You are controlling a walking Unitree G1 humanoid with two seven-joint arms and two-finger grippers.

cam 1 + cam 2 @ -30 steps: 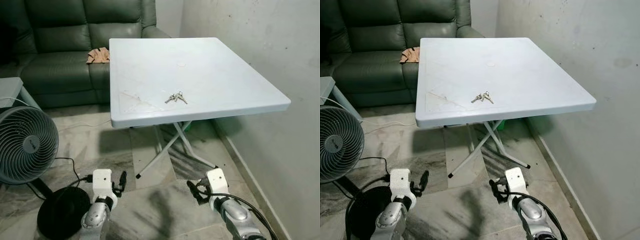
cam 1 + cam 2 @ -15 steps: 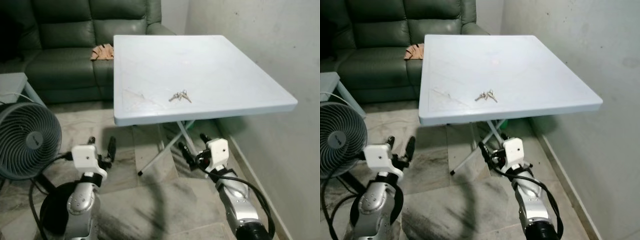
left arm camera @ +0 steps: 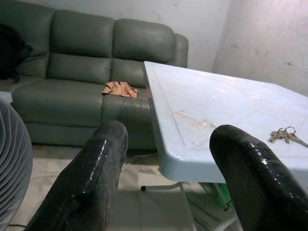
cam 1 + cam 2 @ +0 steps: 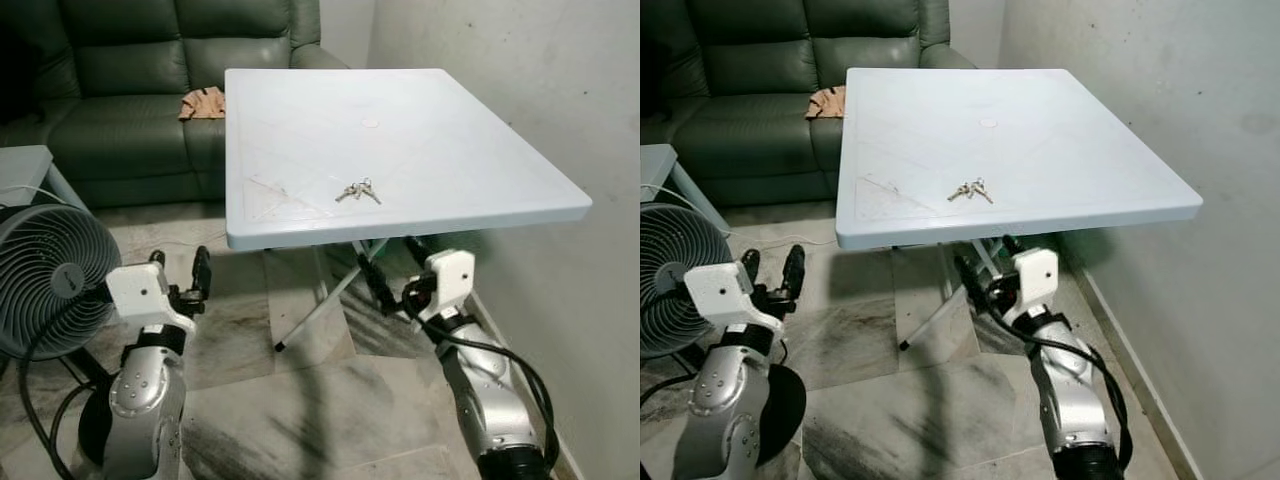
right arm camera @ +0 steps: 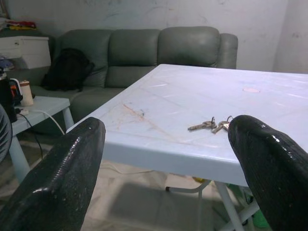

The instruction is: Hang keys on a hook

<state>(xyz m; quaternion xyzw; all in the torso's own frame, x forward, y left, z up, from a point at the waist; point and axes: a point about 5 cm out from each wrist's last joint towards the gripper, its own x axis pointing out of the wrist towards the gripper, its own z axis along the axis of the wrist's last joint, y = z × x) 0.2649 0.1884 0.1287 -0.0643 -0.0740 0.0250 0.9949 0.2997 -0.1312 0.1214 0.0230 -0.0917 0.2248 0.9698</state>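
Fan [image 4: 45, 285] first, standing on the floor well off the folding table's [image 4: 480, 120] left side, its cable trailing toward my left arm. The left gripper [image 4: 180, 275] sits below the table's front left corner, fingers spread wide and holding nothing; through its wrist camera I look between both black fingers [image 3: 89, 178] at the table edge. Behind the table is the green sofa [image 4: 120, 100], with a crumpled tan cloth [image 4: 202, 103] on the seat just off the table's far left corner.

The keys [image 4: 356, 192] lie flat on the tabletop, near the front edge and a little left of its middle, a small bunch on a ring. The right gripper [image 4: 385, 275] is just short of the table's front edge, to the right of the keys, also wide open and empty; its wrist view looks level across the tabletop at the bunch.

As I judge it, the step in hand is reaching for the keys, and the right arm is the better placed. I would bring it up clear of the table lip before moving forward, since the fingers are in front of the edge and could catch it. Then come down from above and close on the ring, not on one loose key, so the bunch hangs free for the hook. I can see no hook from here.
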